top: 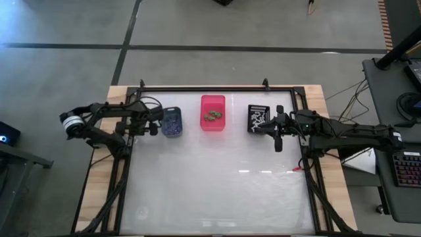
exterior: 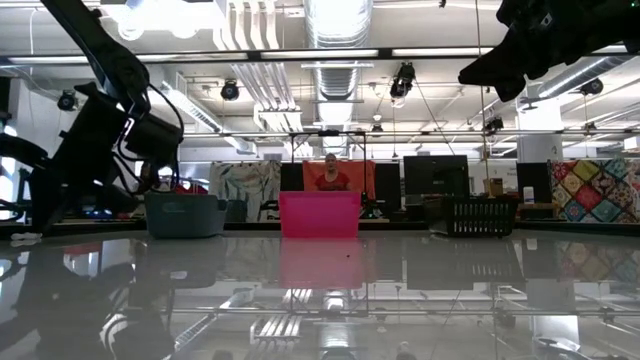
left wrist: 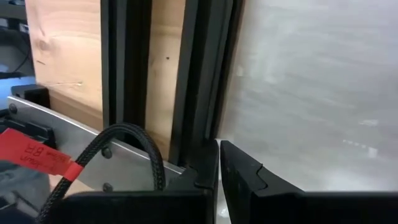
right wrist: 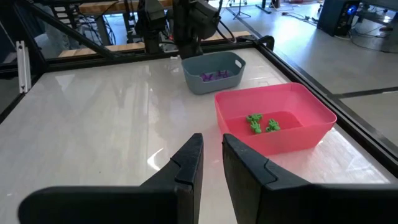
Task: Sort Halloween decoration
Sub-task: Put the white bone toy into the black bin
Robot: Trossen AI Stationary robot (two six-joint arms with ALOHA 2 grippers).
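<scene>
1. Halloween decoration sat sorted by colour along the table's far edge: purple bits in the grey bin, green ones in the pink bin, white ones in the black bin.
2. Left gripper rested at the left edge, jaws together.
3. Right gripper hung beside the black bin, jaws slightly apart, holding nothing.

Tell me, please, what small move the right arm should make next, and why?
Probably draw back to rest: the purple trinkets lie in the blue-grey bin, green trinkets in the pink bin, and the right gripper holds nothing.
</scene>
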